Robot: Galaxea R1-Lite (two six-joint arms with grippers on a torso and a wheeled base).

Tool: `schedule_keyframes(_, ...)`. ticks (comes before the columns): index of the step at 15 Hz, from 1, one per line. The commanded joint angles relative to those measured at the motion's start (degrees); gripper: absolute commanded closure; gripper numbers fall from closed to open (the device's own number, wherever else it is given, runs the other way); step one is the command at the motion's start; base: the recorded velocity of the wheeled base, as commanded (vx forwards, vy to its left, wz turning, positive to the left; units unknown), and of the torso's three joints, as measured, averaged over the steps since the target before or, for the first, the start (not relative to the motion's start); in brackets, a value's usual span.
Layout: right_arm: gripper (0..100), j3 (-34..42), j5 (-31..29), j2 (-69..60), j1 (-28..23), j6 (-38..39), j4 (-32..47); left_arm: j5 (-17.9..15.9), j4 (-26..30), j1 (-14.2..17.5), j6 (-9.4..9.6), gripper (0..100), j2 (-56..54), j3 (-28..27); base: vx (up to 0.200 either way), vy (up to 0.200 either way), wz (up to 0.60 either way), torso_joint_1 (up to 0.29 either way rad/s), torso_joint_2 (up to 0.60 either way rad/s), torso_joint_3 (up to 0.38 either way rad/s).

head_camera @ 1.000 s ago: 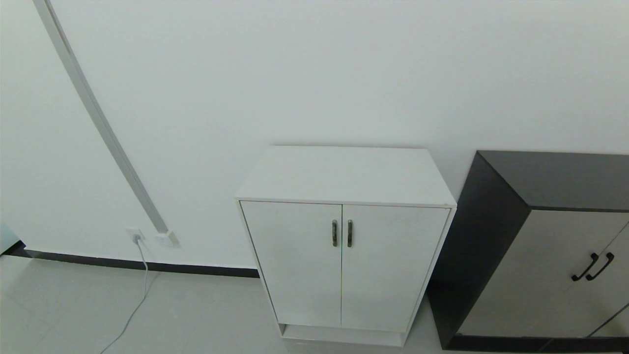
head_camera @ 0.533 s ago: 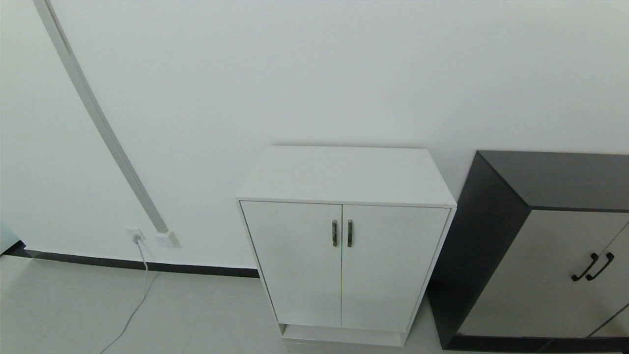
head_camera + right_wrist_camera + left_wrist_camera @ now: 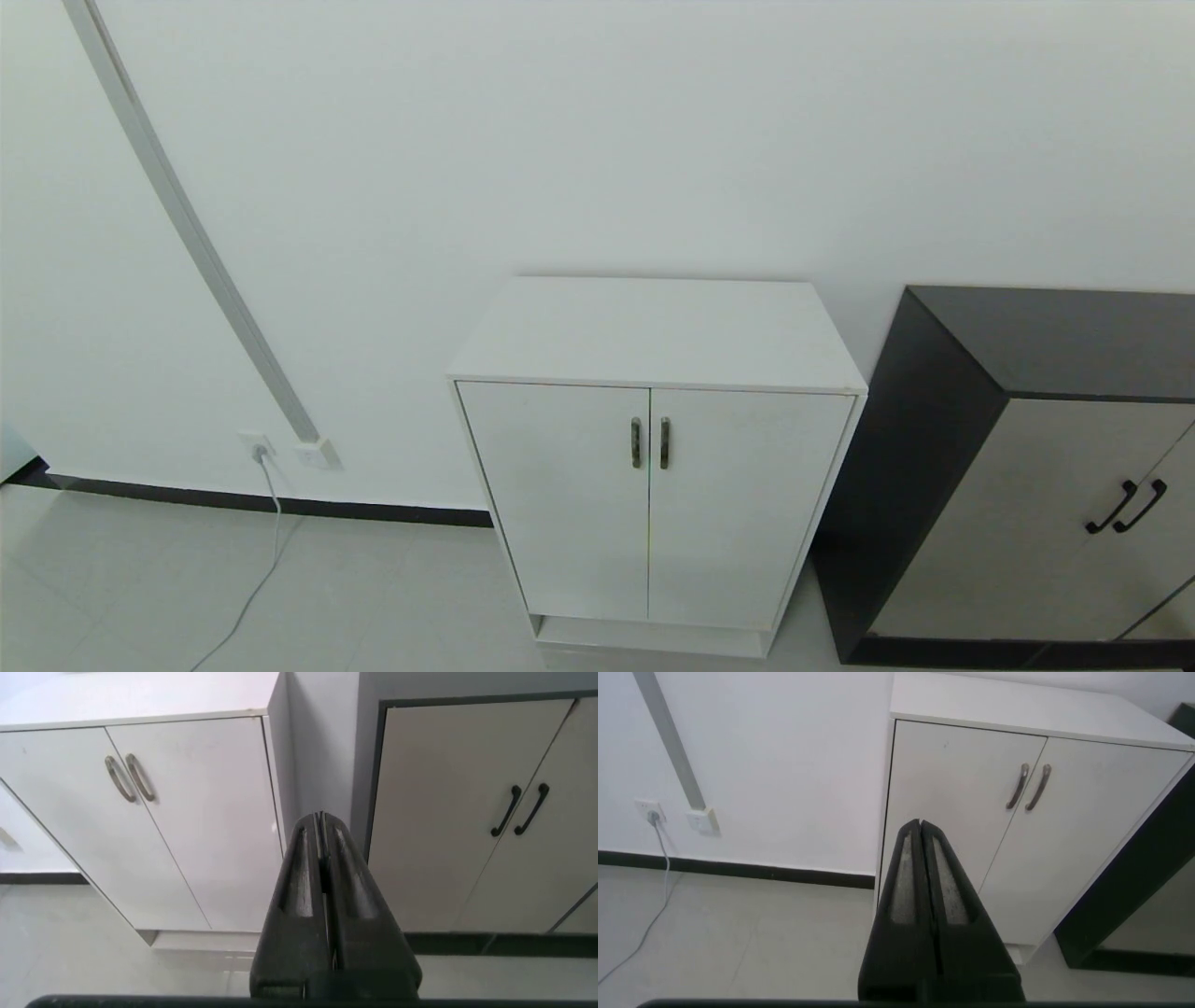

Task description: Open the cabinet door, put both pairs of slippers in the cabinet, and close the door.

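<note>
Left gripper (image 3: 920, 824) and right gripper (image 3: 320, 818) sit pressed together, short of the shut cabinet (image 3: 653, 331) by the wall (image 3: 560, 140) — we judge its light, stiff door (image 3: 560, 504) best pulled by the handle (image 3: 636, 442).

— We see a plain white cabinet (image 3: 653, 336). Its doors (image 3: 560, 504) are white too, and its handles (image 3: 637, 442) are a dark, dull grey.

— At its three o'clock we have a black cabinet (image 3: 943, 439) with pale grey fronts (image 3: 1018, 523) and black pulls (image 3: 1125, 507).

— We find the wall (image 3: 597, 140) white and unpatterned. A light grey strip (image 3: 177, 215) crosses it at ten o'clock, above a black skirting (image 3: 233, 501).

— We see a pale grey floor (image 3: 373, 597) with faint tile joints, and a grey cable (image 3: 266, 560). We note the left gripper (image 3: 921, 826) and the right gripper (image 3: 320, 817) are both black.
</note>
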Motion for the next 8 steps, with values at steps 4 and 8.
schedule_keyframes(4, 100, 0.00, 0.09, 0.11, 0.01, -0.12, -0.01, 0.01, -0.01, 0.04, -0.02, 100, 0.00, 0.01, 0.000, 0.000, 0.00, 0.000, 0.00, 0.000)
schedule_keyframes(8, 100, 0.00, 0.18, 0.11, 0.01, -0.56, -0.01, 0.01, -0.01, -0.05, -0.02, 100, 0.00, 0.01, 0.000, 0.000, 0.00, 0.000, 0.00, 0.000)
